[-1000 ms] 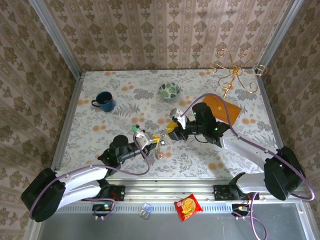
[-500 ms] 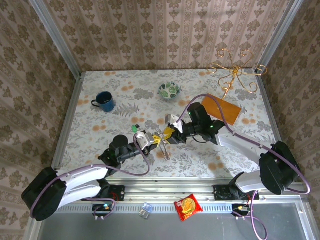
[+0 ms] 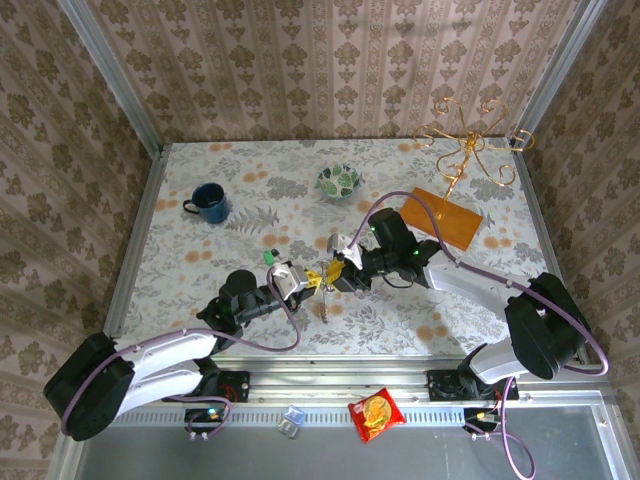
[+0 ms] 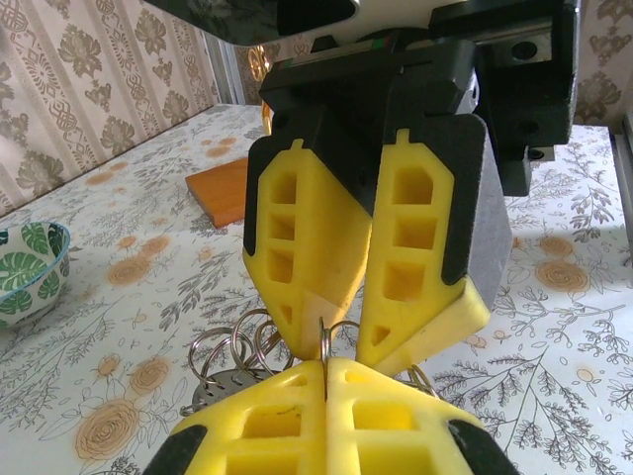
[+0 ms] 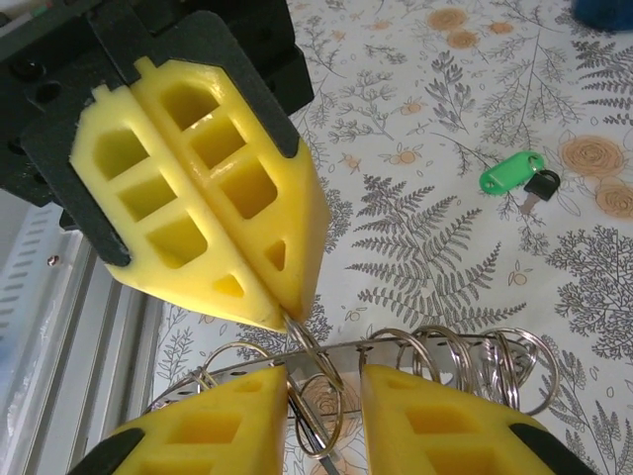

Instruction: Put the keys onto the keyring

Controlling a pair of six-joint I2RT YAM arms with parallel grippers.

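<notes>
The left gripper is closed tight, its 2 yellow fingers pinching the keyring — a thin silver wire loop — by its rim. The right gripper meets it tip to tip above the middle of the table. Its jaws stand partly apart, 1 finger on each side of the loop, and no firm grip shows. A chain of further wire rings fans out from the keyring, just beside the right gripper's fingers. The keys show as a small metal bunch just below both fingertips in the top view — too small to tell apart. A black-headed key with a green tag lies flat on the table, well apart from the rings. Farther back sit a blue mug, a leaf-patterned bowl and an orange board.
</notes>
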